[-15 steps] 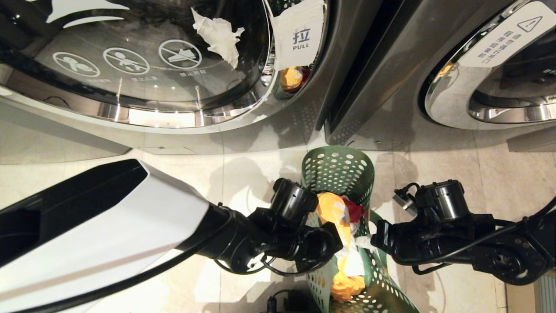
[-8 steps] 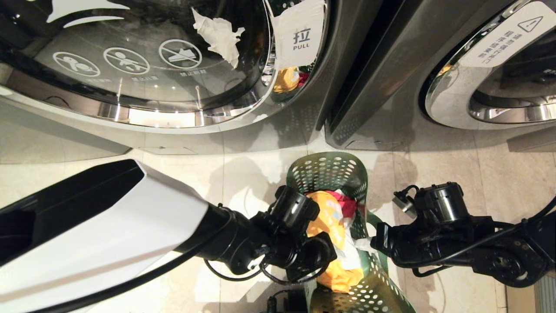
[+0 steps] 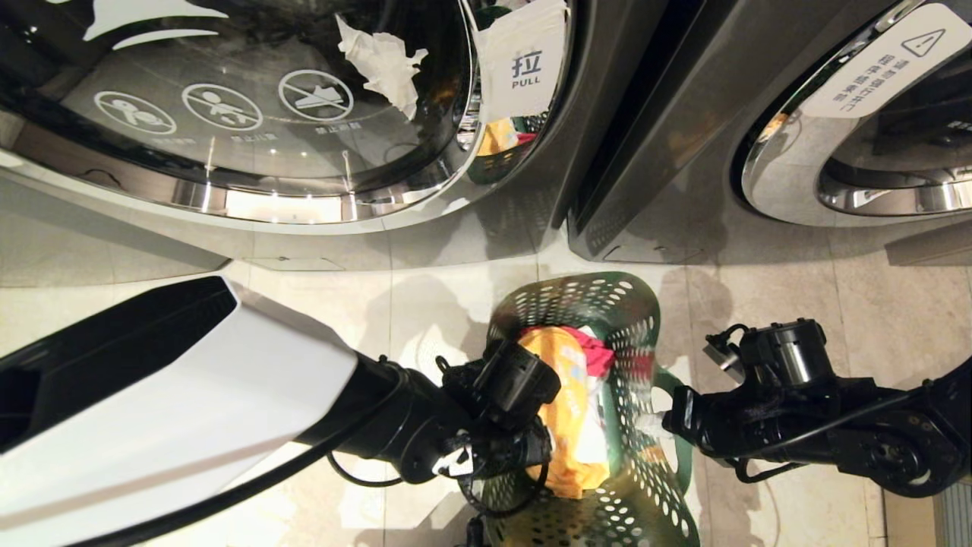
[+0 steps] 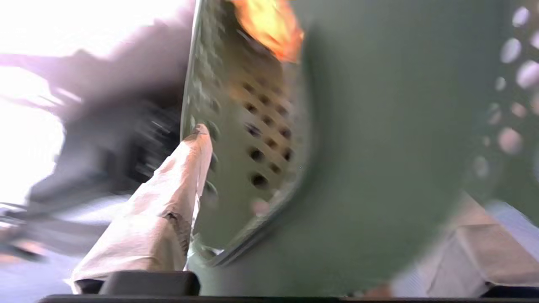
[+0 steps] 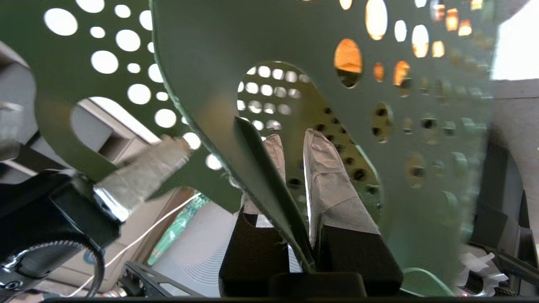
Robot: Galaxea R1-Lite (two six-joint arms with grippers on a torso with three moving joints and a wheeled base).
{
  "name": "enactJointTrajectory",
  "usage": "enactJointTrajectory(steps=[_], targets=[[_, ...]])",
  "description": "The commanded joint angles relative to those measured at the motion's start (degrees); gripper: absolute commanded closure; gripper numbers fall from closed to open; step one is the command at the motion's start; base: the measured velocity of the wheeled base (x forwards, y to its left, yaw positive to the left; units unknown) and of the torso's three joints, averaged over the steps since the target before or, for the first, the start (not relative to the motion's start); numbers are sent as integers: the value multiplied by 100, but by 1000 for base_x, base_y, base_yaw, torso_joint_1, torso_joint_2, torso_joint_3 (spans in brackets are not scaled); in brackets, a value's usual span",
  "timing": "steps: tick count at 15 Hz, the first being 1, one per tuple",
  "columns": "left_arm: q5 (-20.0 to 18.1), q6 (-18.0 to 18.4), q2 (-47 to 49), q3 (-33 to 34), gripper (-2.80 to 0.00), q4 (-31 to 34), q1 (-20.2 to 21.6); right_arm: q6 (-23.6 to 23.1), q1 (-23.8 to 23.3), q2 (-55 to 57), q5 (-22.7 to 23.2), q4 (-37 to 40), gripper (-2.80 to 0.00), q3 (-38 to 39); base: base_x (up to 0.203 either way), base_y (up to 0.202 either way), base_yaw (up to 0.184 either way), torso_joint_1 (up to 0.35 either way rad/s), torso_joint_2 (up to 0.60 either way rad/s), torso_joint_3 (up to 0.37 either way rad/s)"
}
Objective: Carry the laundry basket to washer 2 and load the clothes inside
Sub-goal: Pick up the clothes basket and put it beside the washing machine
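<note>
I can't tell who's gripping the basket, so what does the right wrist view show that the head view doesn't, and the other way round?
Only the right wrist view shows the right hand shut on the basket, one finger either side of the wall at its cut-out handle. Only the head view shows the washer, its chrome-ringed door with a PULL label, a second washer to its right, the floor, and the clothes heaped in the basket. Both show the perforated green basket, both arms and a patch of the orange garment.

White door tag reads "拉 PULL" (3 prohibition pictograms beside).
</note>
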Motion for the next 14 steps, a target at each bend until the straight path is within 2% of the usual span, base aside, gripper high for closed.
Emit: enactJointTrajectory(steps=[1,5,9,11,13,14], targets=[[351,87,-22,-8,-280,12,1,9,-88,9,3,-29,0,-1,0,0,0,0,0,0],[626,252,-347,-164,-280,11,25,-127,-374,88,11,-29,0,-8,0,0,0,0,0,0],[1302,460,-408,-626,-280,92,42,-200,-420,220,11,-30,0,-27,0,0,0,0,0,0],[1215,375,-562,-693,-280,78,44,-208,-472,266,17,-115,0,-54,0,0,0,0,0,0],[751,134,-569,-684,-280,65,93,-209,-490,290,11,-241,0,-89,0,0,0,0,0,0],[694,163,-548,-680,-280,74,186,-217,-504,290,3,-271,0,-98,0,0,0,0,0,0]])
